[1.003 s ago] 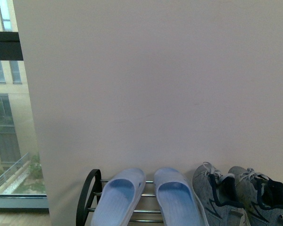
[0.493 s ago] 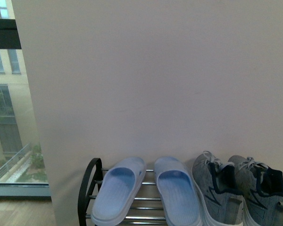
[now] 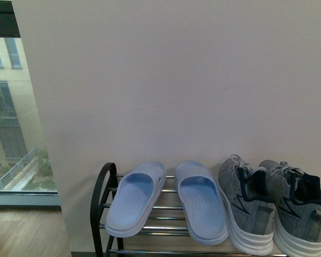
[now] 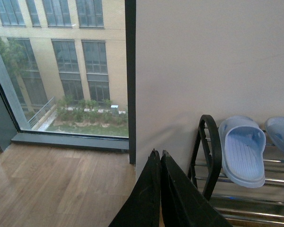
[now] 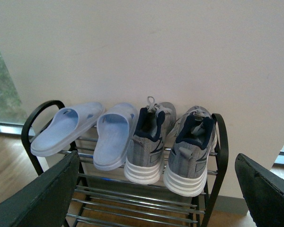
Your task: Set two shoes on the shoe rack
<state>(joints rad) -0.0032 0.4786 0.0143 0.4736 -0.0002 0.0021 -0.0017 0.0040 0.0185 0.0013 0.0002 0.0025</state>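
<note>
Two grey knit shoes stand side by side on the top tier of the shoe rack (image 3: 99, 203), heels toward me: one shoe (image 3: 246, 206) (image 5: 149, 144) beside the blue slippers, the other shoe (image 3: 297, 209) (image 5: 191, 151) at the rack's right end. The rack (image 5: 217, 156) (image 4: 209, 146) has a black frame and chrome bars. My right gripper (image 5: 156, 198) is open, its fingers (image 5: 42, 194) wide apart in front of the rack, holding nothing. My left gripper (image 4: 160, 153) is shut and empty, off the rack's left end above the wooden floor.
Two light blue slippers (image 3: 134, 203) (image 3: 200, 206) fill the left half of the top tier. A white wall (image 3: 176, 80) stands right behind the rack. A window (image 4: 61, 71) and wooden floor (image 4: 52, 184) lie to the left. Lower chrome tiers (image 5: 132, 198) show beneath.
The front view has tilted downward: rack, slippers and shoes sit higher in the picture and more of them shows. The shoes keep their place on the rack.
</note>
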